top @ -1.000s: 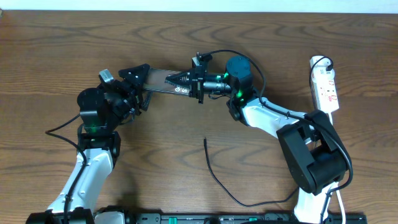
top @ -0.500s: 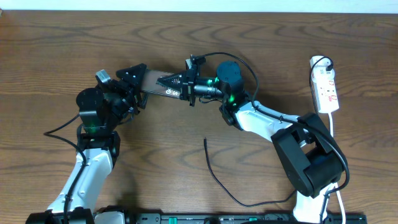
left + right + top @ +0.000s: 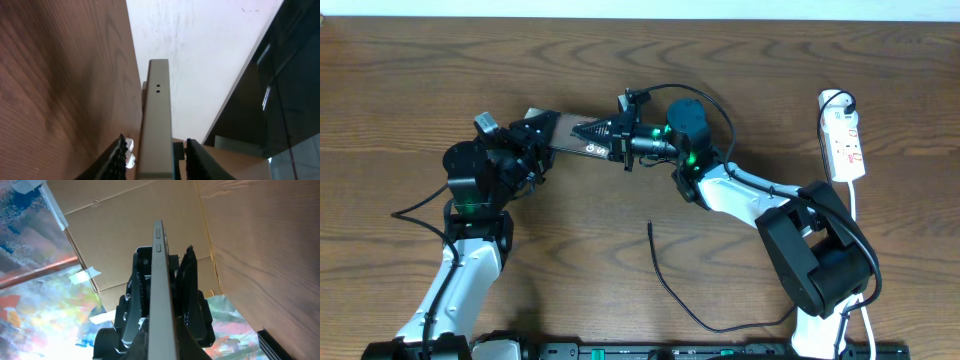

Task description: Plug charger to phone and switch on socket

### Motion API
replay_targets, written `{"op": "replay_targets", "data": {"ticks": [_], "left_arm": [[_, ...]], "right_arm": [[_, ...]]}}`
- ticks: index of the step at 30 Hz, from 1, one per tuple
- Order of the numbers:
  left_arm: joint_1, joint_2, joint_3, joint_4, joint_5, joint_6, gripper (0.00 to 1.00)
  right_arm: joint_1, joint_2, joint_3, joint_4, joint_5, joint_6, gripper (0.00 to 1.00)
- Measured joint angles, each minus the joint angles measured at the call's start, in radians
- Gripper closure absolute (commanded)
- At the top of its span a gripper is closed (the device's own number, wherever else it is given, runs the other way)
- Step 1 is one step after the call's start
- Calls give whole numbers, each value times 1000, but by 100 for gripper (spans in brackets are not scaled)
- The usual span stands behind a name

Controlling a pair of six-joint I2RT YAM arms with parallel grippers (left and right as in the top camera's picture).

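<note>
Left gripper (image 3: 534, 132): a second ago its jaws stood wide around the phone's (image 3: 563, 138) far end, and they've now pulled in close on both faces. In the left wrist view the fingers (image 3: 119, 157) flank the phone edge (image 3: 156, 115) with slivers of gap showing, so I can't tell if the pads are actually bearing yet.

The phone is held off the table (image 3: 420, 60), flat, bridging the two grippers. It slid toward the left gripper over the last second, deeper between those jaws.

Right gripper (image 3: 592, 130): clamped on the phone's labelled end, no change in grip. The wrist view shows the phone (image 3: 161, 290) edge-on between its fingers.

Read: mid-handover. If the left takes hold, the right can let go and fetch the cable.

Charger cable (image 3: 657, 268): untouched on the table, plug tip (image 3: 650, 226) well apart from the right gripper, on its base side.

Power strip (image 3: 843, 135): far out past the right arm's elbow, black plug in, switch not yet pressed.

Plugging and switching are both still to do.
</note>
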Motion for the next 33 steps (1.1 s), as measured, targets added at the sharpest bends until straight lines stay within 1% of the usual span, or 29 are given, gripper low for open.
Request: {"op": "replay_targets", "data": {"ticks": [6,17,18,22,33], "left_arm": [[0,0,0,0,-2,1,80],[0,0,0,0,-2,1,81],[0,0,0,0,-2,1,87],[0,0,0,-1,-2,0,92],[0,0,0,0,-2,-3,93]], "right_arm": [[7,0,0,0,13,-2,99],[22,0,0,-10,45,-7,99],[22,0,0,-11,45,-9,99],[23,0,0,-10,48,-10,99],[24,0,0,-10,50,-9,99]]}}
